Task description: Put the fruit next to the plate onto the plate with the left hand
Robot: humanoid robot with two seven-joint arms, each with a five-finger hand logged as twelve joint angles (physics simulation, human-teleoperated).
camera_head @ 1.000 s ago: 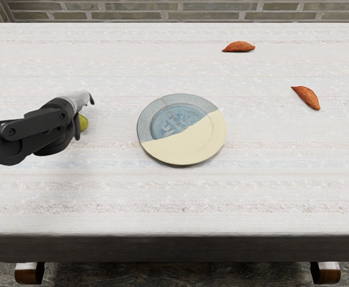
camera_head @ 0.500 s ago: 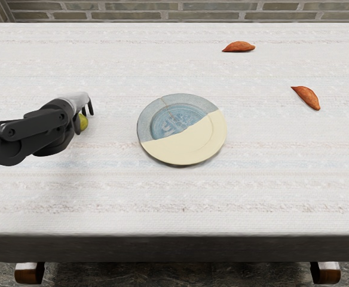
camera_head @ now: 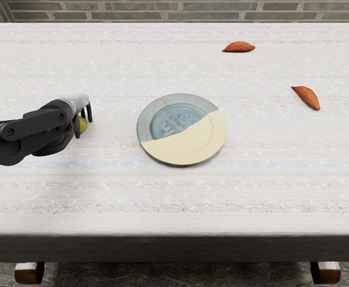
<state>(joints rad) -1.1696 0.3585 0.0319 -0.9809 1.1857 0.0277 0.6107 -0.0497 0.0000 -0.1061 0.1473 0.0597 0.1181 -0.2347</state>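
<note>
One small yellow-green fruit [camera_head: 83, 124] sits on the table [camera_head: 174, 197] toward its left edge, level with the plate [camera_head: 192, 143] and apart from it. We see only a sliver of the fruit, because the left hand [camera_head: 79, 112] covers the rest.

The left arm [camera_head: 19, 134] comes in low from the table's left edge, with the hand tipped downward over the fruit. We read this as a grasp from above, which suits something small and round that could roll if nudged sideways. We cannot tell whether the hand has closed on the fruit; the palm hides the contact.

The plate lies flat near the table's middle, blue-grey on its far half and cream on its near half, with nothing on it. The fruit is not yet on the plate.

Two orange pieces lie well away from this. One [camera_head: 238, 46] is near the far edge and the other [camera_head: 306, 97] is toward the right edge. We judge that neither is the target, since neither is beside the plate.

The right arm is out of view.

Risk as we judge it: the fruit could slip out sideways during closing.
</note>
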